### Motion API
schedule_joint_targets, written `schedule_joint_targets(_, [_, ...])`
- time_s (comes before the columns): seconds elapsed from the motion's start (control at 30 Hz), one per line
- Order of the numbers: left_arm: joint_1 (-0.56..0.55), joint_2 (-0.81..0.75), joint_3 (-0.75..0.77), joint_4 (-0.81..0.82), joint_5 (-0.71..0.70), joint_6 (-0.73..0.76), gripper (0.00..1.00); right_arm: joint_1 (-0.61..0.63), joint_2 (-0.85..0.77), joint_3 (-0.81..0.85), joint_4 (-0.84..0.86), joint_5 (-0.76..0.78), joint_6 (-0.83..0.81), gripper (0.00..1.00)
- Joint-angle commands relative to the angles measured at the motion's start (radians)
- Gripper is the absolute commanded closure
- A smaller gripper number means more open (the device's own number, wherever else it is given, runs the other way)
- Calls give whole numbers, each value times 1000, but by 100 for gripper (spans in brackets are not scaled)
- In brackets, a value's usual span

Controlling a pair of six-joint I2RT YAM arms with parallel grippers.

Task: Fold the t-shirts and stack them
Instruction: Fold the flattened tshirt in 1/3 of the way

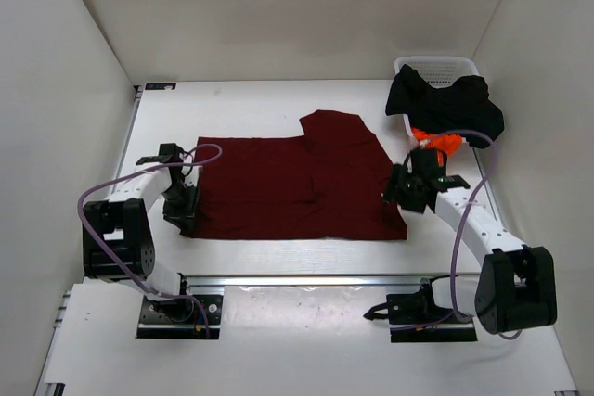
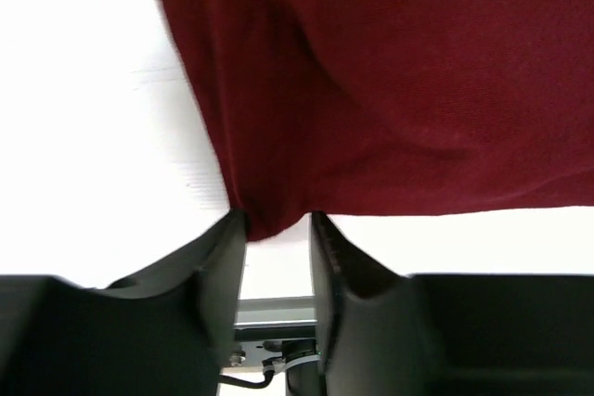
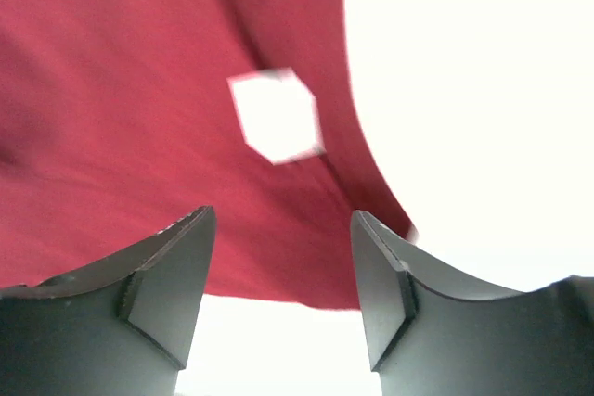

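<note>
A dark red t-shirt lies spread flat on the white table, one sleeve pointing to the back. My left gripper sits at its near left corner. In the left wrist view the jaws stand a little apart, open, with the corner of the red cloth lying loose between the tips. My right gripper hovers open at the shirt's right edge; its wrist view shows the red cloth and a white tag beyond the gripper. A black t-shirt drapes over the basket, above an orange t-shirt.
A white mesh basket stands at the back right corner. White walls close in the table on the left, back and right. A metal rail with the arm bases runs along the near edge.
</note>
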Motion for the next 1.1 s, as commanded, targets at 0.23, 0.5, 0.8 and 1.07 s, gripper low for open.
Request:
schedule_joint_targets(0.23, [10, -44, -10, 29, 94, -21, 49, -100, -90, -225, -119, -41, 89, 43])
schedule_joint_targets(0.5, [-4, 93, -10, 46, 135, -16, 86, -115, -50, -293, -2, -144, 161, 79])
schedule_joint_targets(0.8, [50, -45, 100, -133, 172, 70, 100, -233, -372, -281, -236, -121, 175, 100])
schedule_joint_targets(1.07, [19, -28, 174, -325, 231, 133, 100, -279, -515, -291, -375, -173, 169, 99])
